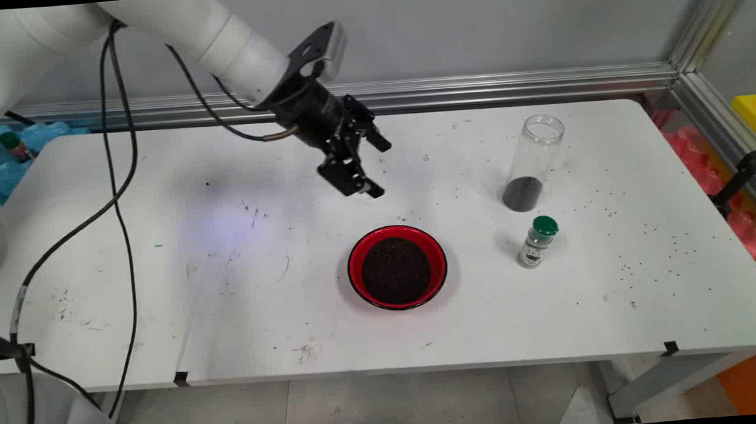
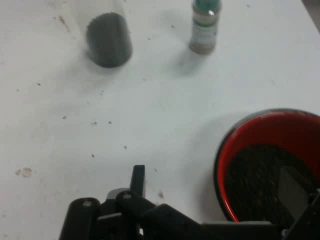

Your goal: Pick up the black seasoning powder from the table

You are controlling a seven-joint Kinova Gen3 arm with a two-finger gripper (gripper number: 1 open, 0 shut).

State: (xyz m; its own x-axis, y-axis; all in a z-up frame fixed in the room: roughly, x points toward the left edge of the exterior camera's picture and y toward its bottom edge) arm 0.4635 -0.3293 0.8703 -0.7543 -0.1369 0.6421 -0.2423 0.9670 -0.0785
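Pincer: black two-finger pincer (image 1: 369,167) hangs above the desk (image 1: 158,300), tilted down toward the right, fingers spread, nothing between them.
Nearest thing: red bowl (image 1: 397,267) with a black outer rim, filled with dark grains, standing just near-side of the pincer, around the desk's middle; not touched.
Jar: tall clear jar (image 1: 534,161), open at the top, upright, a layer of dark grains at its bottom; toward the far right of the desk, well apart from the pincer.
Shaker: small bottle with green cap (image 1: 538,241), upright, just beside the jar on its near side, right of the bowl.
Desk surface: white, with dark specks scattered mostly across the right half.
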